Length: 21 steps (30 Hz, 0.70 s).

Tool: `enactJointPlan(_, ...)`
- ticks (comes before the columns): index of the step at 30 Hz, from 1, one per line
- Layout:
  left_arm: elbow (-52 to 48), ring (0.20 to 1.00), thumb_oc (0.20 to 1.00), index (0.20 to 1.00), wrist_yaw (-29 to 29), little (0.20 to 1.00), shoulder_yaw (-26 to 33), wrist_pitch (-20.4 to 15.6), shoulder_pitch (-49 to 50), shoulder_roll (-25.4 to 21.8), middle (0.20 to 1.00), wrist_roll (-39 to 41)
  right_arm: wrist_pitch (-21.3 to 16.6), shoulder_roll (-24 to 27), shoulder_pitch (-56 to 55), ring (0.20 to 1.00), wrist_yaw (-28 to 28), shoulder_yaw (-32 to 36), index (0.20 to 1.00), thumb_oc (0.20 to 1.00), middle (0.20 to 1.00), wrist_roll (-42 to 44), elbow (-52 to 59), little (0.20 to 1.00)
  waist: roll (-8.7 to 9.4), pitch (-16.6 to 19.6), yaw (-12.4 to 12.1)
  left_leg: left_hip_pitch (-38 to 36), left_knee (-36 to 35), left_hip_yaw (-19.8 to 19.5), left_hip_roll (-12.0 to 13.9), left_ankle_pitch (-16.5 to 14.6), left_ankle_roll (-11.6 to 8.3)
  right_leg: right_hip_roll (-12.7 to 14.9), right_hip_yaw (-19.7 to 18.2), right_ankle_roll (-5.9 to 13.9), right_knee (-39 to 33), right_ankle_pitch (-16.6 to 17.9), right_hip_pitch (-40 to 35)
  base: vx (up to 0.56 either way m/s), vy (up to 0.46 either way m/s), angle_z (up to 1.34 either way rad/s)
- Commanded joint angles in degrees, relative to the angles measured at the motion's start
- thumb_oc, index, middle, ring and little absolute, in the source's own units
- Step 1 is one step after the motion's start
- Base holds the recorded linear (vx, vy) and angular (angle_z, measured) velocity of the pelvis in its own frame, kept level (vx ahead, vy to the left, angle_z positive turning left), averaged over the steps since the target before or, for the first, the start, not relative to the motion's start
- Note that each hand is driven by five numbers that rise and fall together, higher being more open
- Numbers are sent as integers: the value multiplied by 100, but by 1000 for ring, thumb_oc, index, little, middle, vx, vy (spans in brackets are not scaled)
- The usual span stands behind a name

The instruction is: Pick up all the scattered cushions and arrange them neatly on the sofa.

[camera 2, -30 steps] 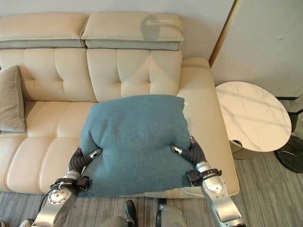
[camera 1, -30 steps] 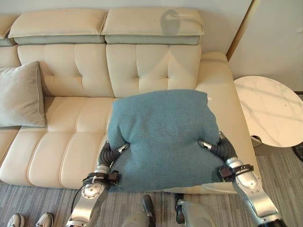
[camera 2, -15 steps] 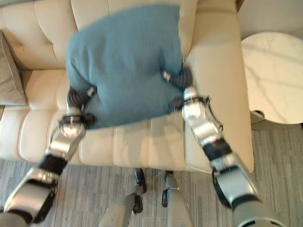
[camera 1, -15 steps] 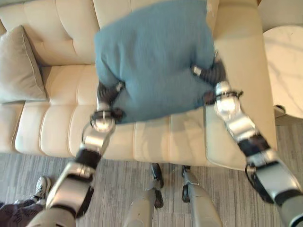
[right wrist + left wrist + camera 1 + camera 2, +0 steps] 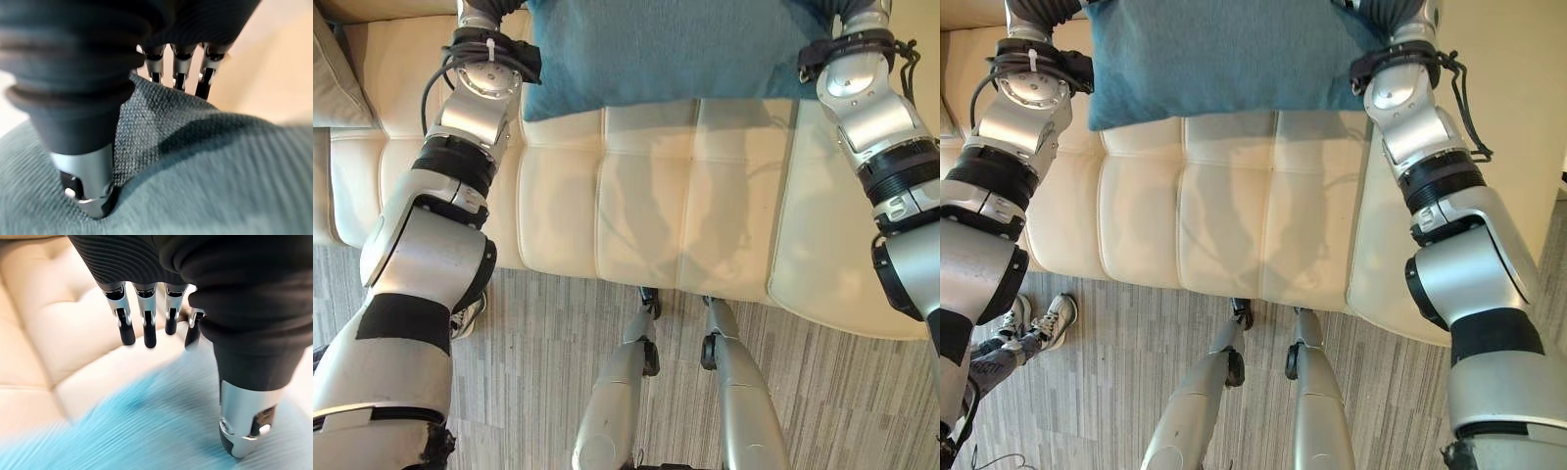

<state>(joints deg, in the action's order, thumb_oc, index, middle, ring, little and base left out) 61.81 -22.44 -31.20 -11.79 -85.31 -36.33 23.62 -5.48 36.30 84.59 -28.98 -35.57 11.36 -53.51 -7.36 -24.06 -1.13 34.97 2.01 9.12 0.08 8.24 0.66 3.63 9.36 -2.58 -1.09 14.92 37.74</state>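
Left eye view: My 2 arms reach out over the cream sofa [image 5: 656,196]. The blue cushion [image 5: 666,44] is in the air above the seat at the far edge of the picture, between my wrists. The dark cover of my left hand [image 5: 481,12] is at 1 side of the cushion and my right hand [image 5: 850,10] is at the other side. I cannot tell from here what the fingers do. A grey cushion [image 5: 331,73] shows at the left edge, well apart from the blue one. The floor [image 5: 538,372] below the sofa is grey and striped.

Right eye view: The blue cushion is up above the back part of the seat. A person's shoes [image 5: 1043,321] stand on the floor near the front of the sofa, on my left.

Left wrist view: My left hand's fingers [image 5: 146,328] are straight and spread, with their dark tips out over the sofa seat. My thumb [image 5: 244,431] points down over the blue cushion. I cannot tell if it touches. The hand pinches nothing.

Right wrist view: My right hand opens around the blue cushion. My thumb [image 5: 88,186] presses into the cloth on 1 side, and my fingers [image 5: 178,78] go down behind a raised fold of it on the other side.
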Motion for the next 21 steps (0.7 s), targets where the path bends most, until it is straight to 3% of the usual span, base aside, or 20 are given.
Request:
enactJointPlan(1,-256,1000,1000,1000,142,1000,40,-195,4,-650,1000,59,-231,-88,294,1000,188,-74,1000,1000,1000,-23,251,1000,-23,89,-141,-22,-129,-225,-179,-332,-397,242,-245,1009,905,-1266,222,3,-12,12)
enactJointPlan(4,-265,1000,1000,1000,224,1000,203,-180,480,-763,1000,53,-221,-101,-27,1000,333,-48,1000,1000,1000,-80,317,1000,-52,-36,-135,141,-157,-172,-164,-136,-365,271,-170,959,906,-1103,392,-58,-13,4)
enactJointPlan(7,-361,1000,1000,1000,245,1000,588,-199,1057,-745,1000,194,-190,-90,-378,1000,355,66,1000,1000,1000,-172,425,1000,-15,-72,-133,110,-227,-228,-149,-214,-428,240,-202,1011,894,-1222,377,22,-19,0)
enactJointPlan(8,-496,1000,1000,1000,233,1000,721,-217,1264,-733,1000,220,-179,-83,-520,1000,348,135,1000,1000,1000,-214,522,1000,-1,-109,-116,171,-210,-171,-150,-87,-388,256,-148,964,891,-1073,433,-82,-25,7)
enactJointPlan(12,-1710,1000,1000,1000,133,1000,1381,-459,2411,-720,1000,286,-193,168,-1260,1000,277,588,1000,1000,1000,-500,1327,1000,62,-114,-117,34,-245,-199,-173,-120,-396,231,-170,949,868,-1077,329,-31,-5,9)
enactJointPlan(16,-3591,1000,1000,1000,202,1000,2471,-764,4373,-410,1000,228,-414,586,-3023,1000,486,1728,1000,1000,1000,-837,2879,1000,199,-13,-69,-395,-269,-199,-202,-242,-408,218,-160,958,769,-1095,-126,-4,8,-2)
enactJointPlan(21,-4655,1000,1000,1000,642,1000,3282,-660,6480,496,1000,21,-720,136,-5764,1000,1119,3234,1000,1000,1000,-802,4308,1000,445,164,81,-956,-75,-167,-213,-572,-371,287,-85,957,693,-1165,-846,13,-6,1)
